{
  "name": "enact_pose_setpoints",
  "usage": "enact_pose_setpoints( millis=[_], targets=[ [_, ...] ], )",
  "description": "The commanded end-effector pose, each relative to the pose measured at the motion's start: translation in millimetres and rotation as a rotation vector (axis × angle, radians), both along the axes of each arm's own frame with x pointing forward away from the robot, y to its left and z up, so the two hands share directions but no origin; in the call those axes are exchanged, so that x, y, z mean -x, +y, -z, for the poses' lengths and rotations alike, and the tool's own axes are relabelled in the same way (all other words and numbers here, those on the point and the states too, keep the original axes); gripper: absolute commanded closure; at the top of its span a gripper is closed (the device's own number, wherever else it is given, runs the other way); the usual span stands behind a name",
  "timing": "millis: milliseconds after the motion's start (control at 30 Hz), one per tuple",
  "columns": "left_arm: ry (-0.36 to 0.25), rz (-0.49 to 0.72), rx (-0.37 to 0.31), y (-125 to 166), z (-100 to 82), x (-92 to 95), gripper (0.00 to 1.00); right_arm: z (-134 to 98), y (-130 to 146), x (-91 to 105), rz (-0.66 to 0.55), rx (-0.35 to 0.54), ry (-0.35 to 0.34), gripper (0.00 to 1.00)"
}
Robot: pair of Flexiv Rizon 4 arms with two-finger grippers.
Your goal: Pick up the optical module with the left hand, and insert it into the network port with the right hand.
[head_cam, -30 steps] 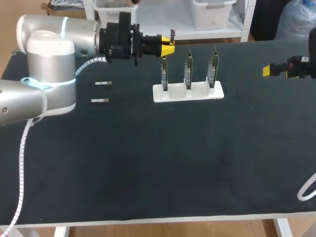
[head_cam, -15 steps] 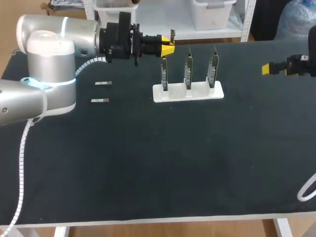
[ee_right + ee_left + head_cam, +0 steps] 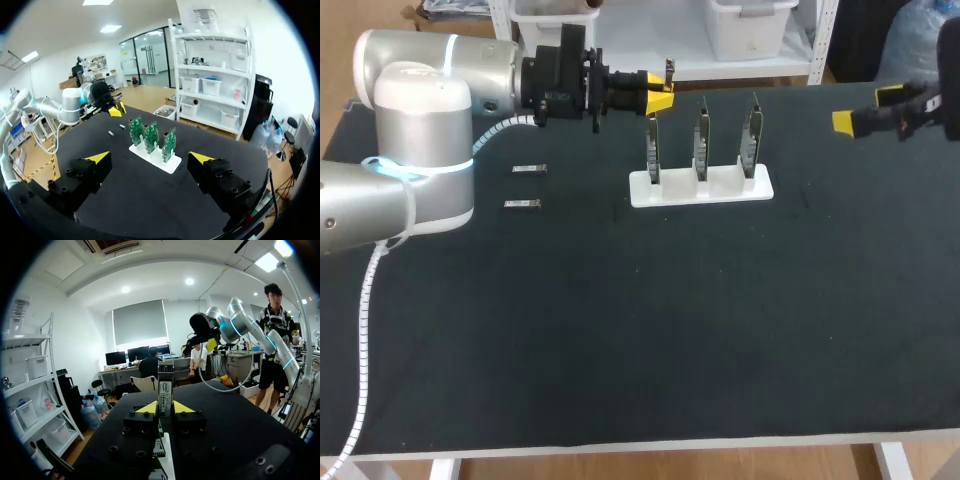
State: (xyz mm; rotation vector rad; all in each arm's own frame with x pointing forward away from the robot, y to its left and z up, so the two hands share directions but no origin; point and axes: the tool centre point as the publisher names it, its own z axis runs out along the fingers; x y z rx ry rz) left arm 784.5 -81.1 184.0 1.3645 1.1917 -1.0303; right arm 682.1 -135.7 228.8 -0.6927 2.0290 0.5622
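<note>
our left arm (image 3: 430, 85) comes in level, its left gripper (image 3: 661, 93) clamped on the optical module (image 3: 165, 390). our right gripper (image 3: 867, 110) hangs far right, fingers spread wide.

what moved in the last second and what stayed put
The right gripper shifted a little toward the table's middle and up in the head view, and it is open. The left gripper stayed by the rack, shut on the module. The rack and the two loose modules did not move.
</note>
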Motion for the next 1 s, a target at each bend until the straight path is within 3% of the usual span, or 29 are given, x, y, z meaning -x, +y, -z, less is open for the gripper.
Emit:
enact_pose_setpoints(
  millis=[33,400,567,1000],
  targets=[
    [-0.002,-0.002,0.001,0.2,0.3,0.4,1.00,-6.4,-2.1,-1.0,-0.147,-0.062,0.000,0.00],
    [-0.002,-0.002,0.001,0.2,0.3,0.4,1.00,1.8,33.0,4.2,-0.363,-0.065,-0.010,0.00],
    [-0.002,-0.002,0.001,0.2,0.3,0.4,1.00,5.7,49.3,-3.7,-0.417,-0.046,-0.029,0.00],
    [-0.002,-0.002,0.001,0.2,0.3,0.4,1.00,3.7,52.9,-10.3,-0.424,-0.030,-0.031,0.00]
  ],
)
